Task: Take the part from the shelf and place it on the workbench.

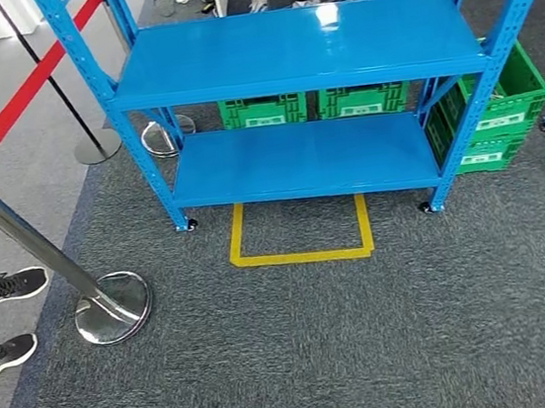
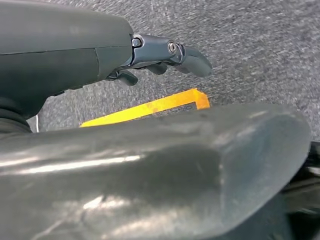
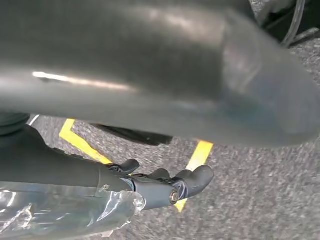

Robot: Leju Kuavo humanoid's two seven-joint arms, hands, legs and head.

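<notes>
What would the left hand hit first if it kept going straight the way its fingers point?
Probably just the grey carpet. The left hand, holding nothing, points over bare floor, with the yellow floor tape off to one side of that line; depth is unclear.

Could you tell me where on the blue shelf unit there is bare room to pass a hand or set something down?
Both visible boards of the blue shelf unit lie bare from upright to upright. It is crowded behind and to the right, where green crates stand, and on the left, by the barrier post.
</notes>
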